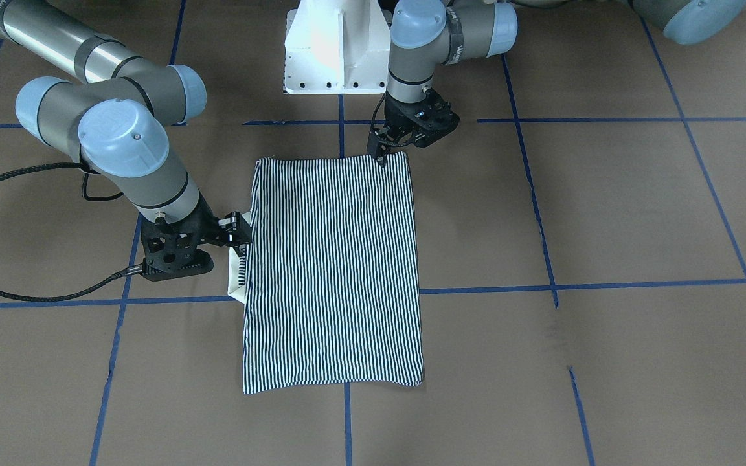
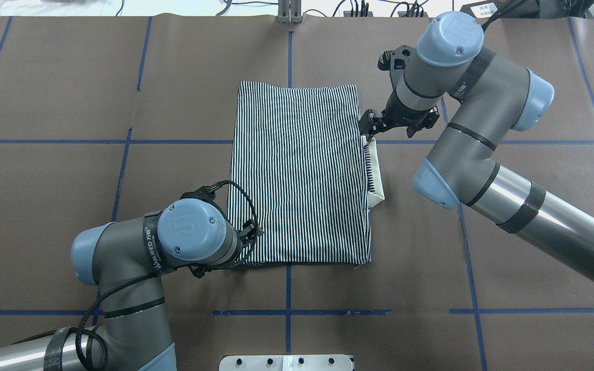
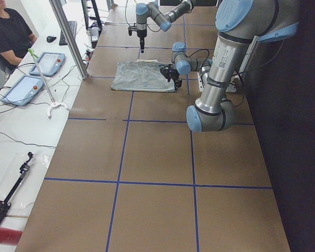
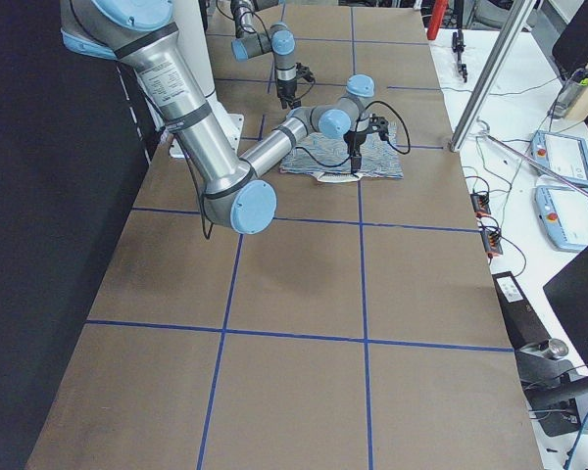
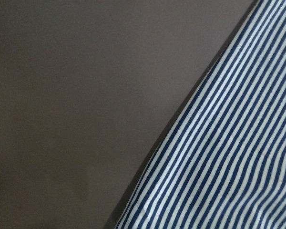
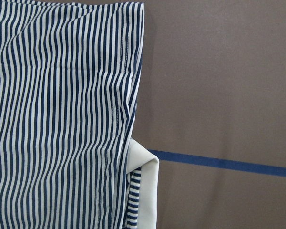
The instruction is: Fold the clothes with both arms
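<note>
From across the table: saw the short-sleeved polo shirt of thin navy-and-white striped cloth [image 1: 334, 272] lying flat as a folded rectangle on the brown paper-covered table [image 1: 606, 226], between the two hands. Found the black two-finger left gripper [image 1: 381, 154] tip-down at the shirt's corner. Found the black two-finger right gripper [image 1: 241, 234] against the opposite long edge, with the plain cream collar [image 1: 236, 285] poking out just beside its fingertips.

From overhead: noted the left fingers hidden beneath their own wrist. Could not tell whether the right fingers were parted or pinched.

From both table ends: saw too little of either hand to judge its spread.

From the left wrist: saw only the shirt's edge running diagonally below the hand, no fingers in frame.

From the right wrist: saw a striped hem and the collar directly beneath, again no fingers, so could not tell the grip.

Judged the risks thus: might pinch only the top layer and pull the fold open. Might snag the loose collar. Might skew the rectangle through uneven lifting by the two hands.
</note>
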### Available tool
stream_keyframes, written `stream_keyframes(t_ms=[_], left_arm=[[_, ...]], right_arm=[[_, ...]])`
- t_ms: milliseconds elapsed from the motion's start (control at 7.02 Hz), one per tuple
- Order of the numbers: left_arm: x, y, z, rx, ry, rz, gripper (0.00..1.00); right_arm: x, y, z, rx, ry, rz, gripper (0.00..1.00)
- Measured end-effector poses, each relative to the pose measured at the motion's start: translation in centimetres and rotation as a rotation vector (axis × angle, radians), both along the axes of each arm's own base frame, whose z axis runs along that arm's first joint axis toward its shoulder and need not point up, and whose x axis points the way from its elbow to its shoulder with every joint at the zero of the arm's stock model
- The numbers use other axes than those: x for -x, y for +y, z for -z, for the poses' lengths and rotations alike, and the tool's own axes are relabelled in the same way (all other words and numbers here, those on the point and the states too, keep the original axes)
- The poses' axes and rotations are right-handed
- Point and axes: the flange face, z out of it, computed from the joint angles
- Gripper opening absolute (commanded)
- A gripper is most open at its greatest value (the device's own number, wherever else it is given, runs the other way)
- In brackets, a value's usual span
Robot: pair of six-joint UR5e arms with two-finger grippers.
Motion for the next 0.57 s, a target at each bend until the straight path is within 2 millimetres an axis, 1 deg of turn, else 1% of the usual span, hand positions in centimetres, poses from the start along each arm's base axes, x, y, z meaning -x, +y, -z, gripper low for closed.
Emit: stream_keyframes(t_ms=[143,428,570], left_arm=[[-0.53,-0.28,-0.33,-0.004,-0.015,0.015,0.93],[-1.19,-0.62,-0.96,-0.007,-0.034,0.027,0.73],[-1.31,-0.67,-0.95,-0.008,-0.035,0.026,0.45]], right_arm=[[0.05,0.09,0.08,0.002,-0.002,-0.003,1.0],[0.11,0.16,0.21,0.004,-0.004,-0.004,1.0],[0.09,0.18,0.27,0.005,-0.003,-0.004,1.0]])
